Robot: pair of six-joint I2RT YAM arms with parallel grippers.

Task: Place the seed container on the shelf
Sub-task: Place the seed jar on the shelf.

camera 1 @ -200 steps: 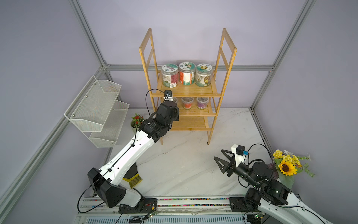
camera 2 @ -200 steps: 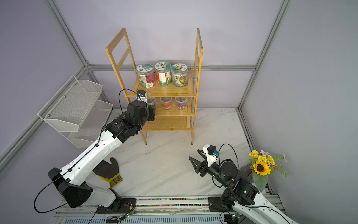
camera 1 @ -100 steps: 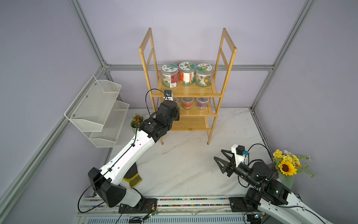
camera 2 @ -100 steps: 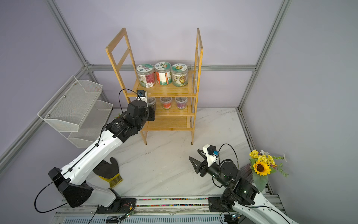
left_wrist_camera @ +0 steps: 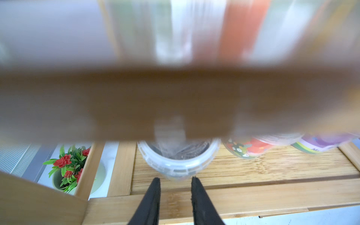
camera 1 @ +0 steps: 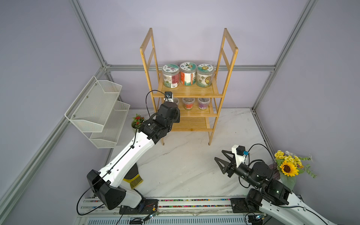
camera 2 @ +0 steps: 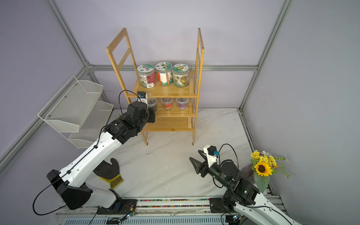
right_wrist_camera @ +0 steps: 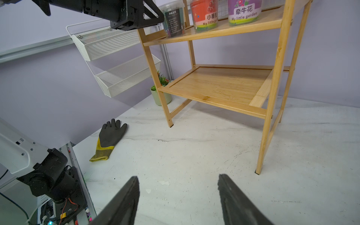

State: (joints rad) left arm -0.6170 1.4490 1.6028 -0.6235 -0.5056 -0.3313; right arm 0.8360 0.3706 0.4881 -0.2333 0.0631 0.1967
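The shelf [camera 1: 191, 123], a tall bamboo rack, stands at the back of the table. The seed container [left_wrist_camera: 176, 163], a clear cup of dark seeds, stands upright at the left end of its middle tier [camera 2: 169, 114]; it also shows in a top view [camera 2: 152, 104] and the right wrist view [right_wrist_camera: 173, 21]. My left gripper [left_wrist_camera: 175, 177] is shut to a narrow gap with nothing in it, its tips right at the cup's near wall. The wrist [camera 1: 168, 113] hides those fingers in both top views. My right gripper [right_wrist_camera: 178, 177] hangs open and empty over the table's front right [camera 1: 219, 154].
A red-labelled cup [camera 1: 188, 103] and a purple one [camera 1: 203, 102] share the middle tier. Three jars [camera 1: 187, 76] fill the top tier. A white wire basket [camera 1: 97, 109] hangs at the left, a small potted plant [camera 1: 137, 120] below it. A glove [camera 2: 109, 171] and sunflowers [camera 1: 288, 167] sit near the front.
The left wrist has barely shifted at the shelf's middle tier. The right arm has not moved.
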